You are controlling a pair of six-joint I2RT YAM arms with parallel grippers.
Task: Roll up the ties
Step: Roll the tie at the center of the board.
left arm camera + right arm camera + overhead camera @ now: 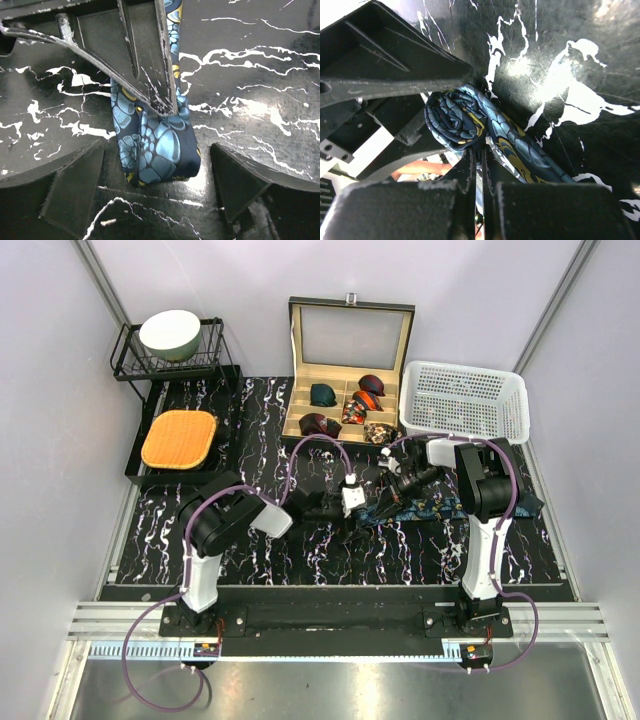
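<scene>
The dark navy tie with its teal-and-gold pattern is partly rolled into a small coil on the black marbled table. Its loose strip trails away toward the right. My right gripper is shut on the coil's edge, and its dark fingers reach in from above in the left wrist view. My left gripper is open wide, with its fingers on either side of the coil and apart from it. Several other coiled ties sit in the wooden box's compartments.
The open wooden box stands at the back centre, with a white basket to its right. A black rack holding a bowl is at the back left, above an orange mat.
</scene>
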